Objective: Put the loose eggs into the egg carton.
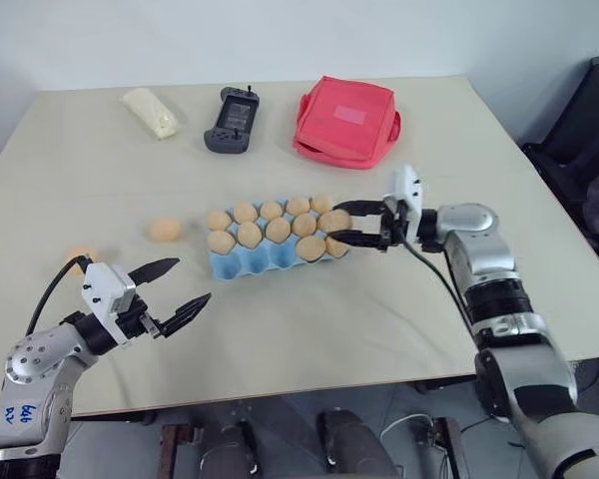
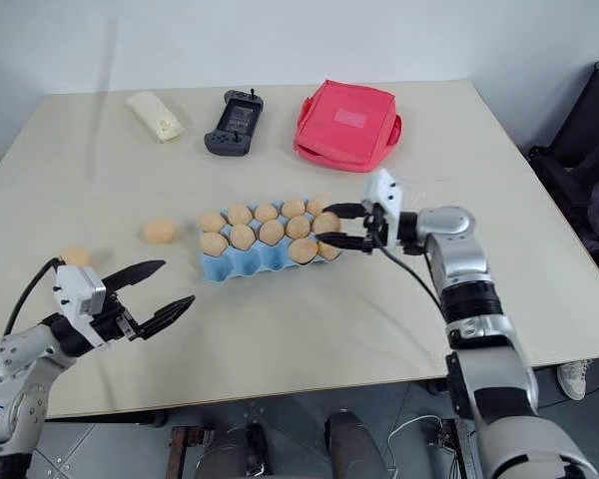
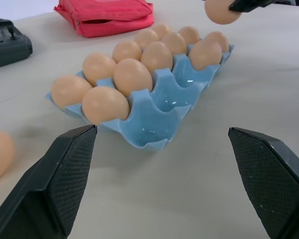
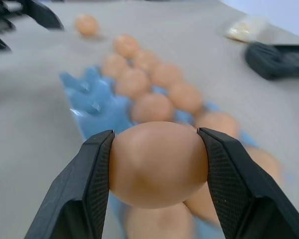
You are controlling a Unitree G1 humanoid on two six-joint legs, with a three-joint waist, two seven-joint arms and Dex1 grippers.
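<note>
The light blue egg carton lies in the middle of the table, its back two rows filled with tan eggs and most front cups bare. My right gripper is shut on one egg, holding it level just above the carton's right end. Two loose eggs lie on the table left of the carton: one close to it, another farther left, partly behind my left arm's cable. My left gripper is open and holds nothing, near the table's front left, pointing toward the carton.
A red fabric pouch, a black handheld game controller and a pale cream packet lie along the back of the table. A dark chair stands beyond the table's right edge.
</note>
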